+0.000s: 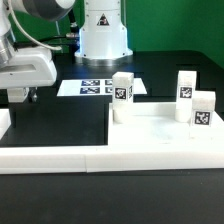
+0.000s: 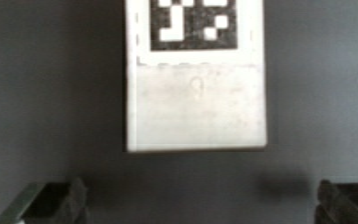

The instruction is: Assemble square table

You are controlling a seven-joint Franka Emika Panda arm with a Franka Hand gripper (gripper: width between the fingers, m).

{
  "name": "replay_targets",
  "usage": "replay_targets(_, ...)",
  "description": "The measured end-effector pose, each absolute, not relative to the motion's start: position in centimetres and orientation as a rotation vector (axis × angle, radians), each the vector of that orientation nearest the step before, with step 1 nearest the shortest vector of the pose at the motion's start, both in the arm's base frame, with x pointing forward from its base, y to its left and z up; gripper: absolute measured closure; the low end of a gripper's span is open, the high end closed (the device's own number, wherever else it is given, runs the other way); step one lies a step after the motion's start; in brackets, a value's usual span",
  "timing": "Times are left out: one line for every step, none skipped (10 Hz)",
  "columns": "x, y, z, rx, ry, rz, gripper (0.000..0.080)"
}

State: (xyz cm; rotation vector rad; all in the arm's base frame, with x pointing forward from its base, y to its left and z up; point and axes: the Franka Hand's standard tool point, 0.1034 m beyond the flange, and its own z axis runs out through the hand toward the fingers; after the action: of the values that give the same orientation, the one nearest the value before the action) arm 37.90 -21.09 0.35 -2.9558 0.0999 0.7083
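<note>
The white square slab point(image 1: 160, 128) lies on the black table at the exterior view's right. Three white tagged leg blocks stand upright on it: one at its far left corner point(image 1: 122, 96), one at its far right point(image 1: 186, 88), one nearer on the right point(image 1: 203, 110). A fourth leg block point(image 2: 194, 85) lies flat on the table in the wrist view, tag end away from the fingers. My gripper point(image 1: 26, 97) hangs at the exterior view's left. Its dark fingers point(image 2: 55, 202) stand wide apart and empty, and the gripper point(image 2: 199, 205) is short of the leg.
The marker board point(image 1: 98, 87) lies on the table before the robot base point(image 1: 103, 35). Long white border bars run along the front point(image 1: 100, 158) and at the left edge point(image 1: 5, 124).
</note>
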Motion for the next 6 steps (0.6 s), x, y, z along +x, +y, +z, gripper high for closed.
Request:
replay_targets(37.5, -21.5, 0.6, -2.902, 0.061, 0.873, 0.015)
replay_targets(37.2, -21.7, 1.3, -2.829, 0.036, 1.04, 0.015)
replay_targets(37.0, -21.7, 1.8, -2.765, 0.029, 1.173, 0.015)
replay_targets(36.9, -21.7, 1.9, -2.707, 0.037, 1.298, 0.015)
replay_targets(37.0, -21.7, 1.7, -2.658, 0.05, 1.394, 0.015)
replay_targets(37.2, -21.7, 1.3, -2.654, 0.045, 1.408, 0.015)
